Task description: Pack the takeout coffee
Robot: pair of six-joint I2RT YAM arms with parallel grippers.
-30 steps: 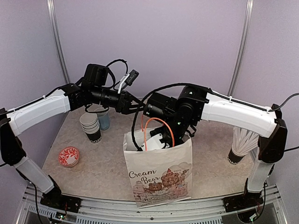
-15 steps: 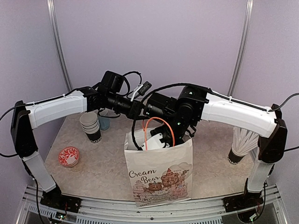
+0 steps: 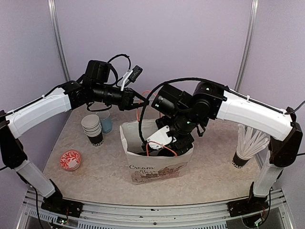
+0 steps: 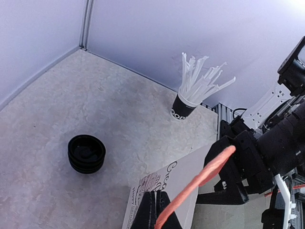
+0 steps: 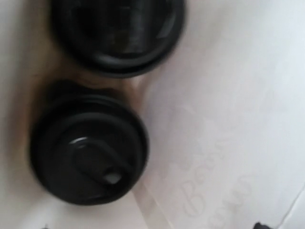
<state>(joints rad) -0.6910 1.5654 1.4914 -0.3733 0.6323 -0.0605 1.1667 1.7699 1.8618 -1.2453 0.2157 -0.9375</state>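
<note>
Left gripper (image 4: 155, 195) is pinched closed on the orange handle (image 4: 200, 175) of the paper bag (image 3: 159, 172), and I see the handle lifted clear above the bag's open mouth. Right gripper (image 3: 162, 148) is sunk into the bag, jaws spread wide with nothing held, though its fingers sit outside my wrist view. Both takeout coffees stand lids-up on the bag floor, the lower cup (image 5: 88, 150) just beside the upper cup (image 5: 119, 33), close against the bag's pale inner wall.
</note>
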